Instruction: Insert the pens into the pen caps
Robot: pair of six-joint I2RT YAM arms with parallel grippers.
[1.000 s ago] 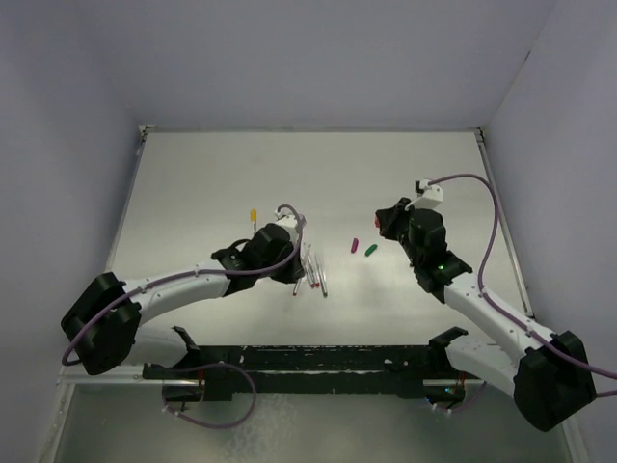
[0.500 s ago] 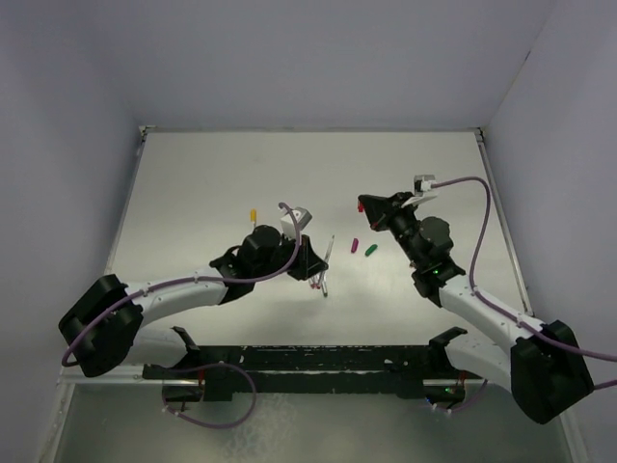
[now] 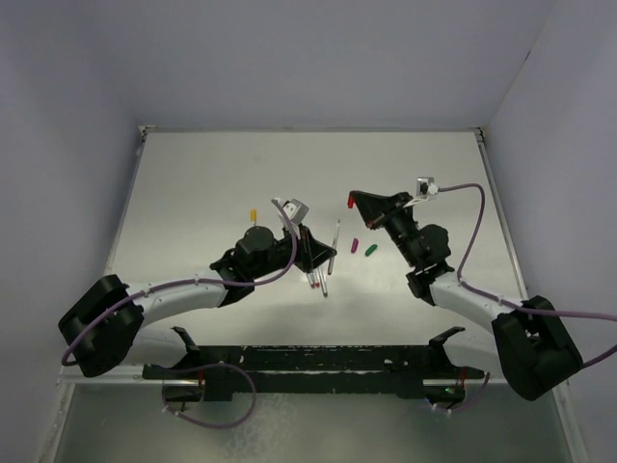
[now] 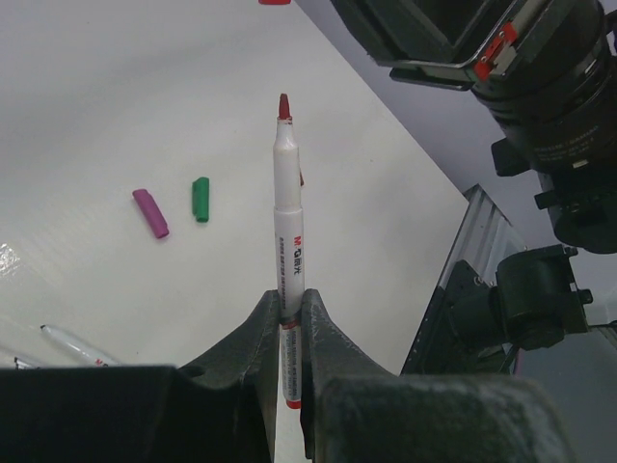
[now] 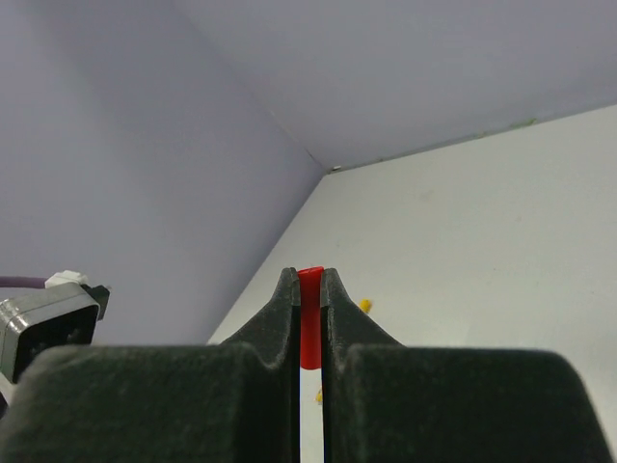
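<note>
My left gripper [image 3: 326,258] is shut on a white pen [image 3: 335,241] with a red tip, held off the table and pointing away toward the right arm. In the left wrist view the pen [image 4: 287,212] stands up from between the jaws of the gripper [image 4: 289,304]. My right gripper [image 3: 351,201] is raised and shut on a red pen cap [image 3: 346,204]. The right wrist view shows that cap [image 5: 309,318] pinched at the tips of the gripper [image 5: 308,280]. A purple cap [image 3: 355,245] and a green cap [image 3: 371,249] lie on the table between the arms.
Other pens [image 3: 318,282] lie in a loose bunch under the left gripper; two of them show in the left wrist view. A yellow cap [image 3: 254,212] lies behind the left arm. The grey table [image 3: 212,174] is walled at the back and sides.
The left gripper has lifted the pen off the bunch and swung it to point toward the right arm. The right gripper has risen and moved left with the red cap.
</note>
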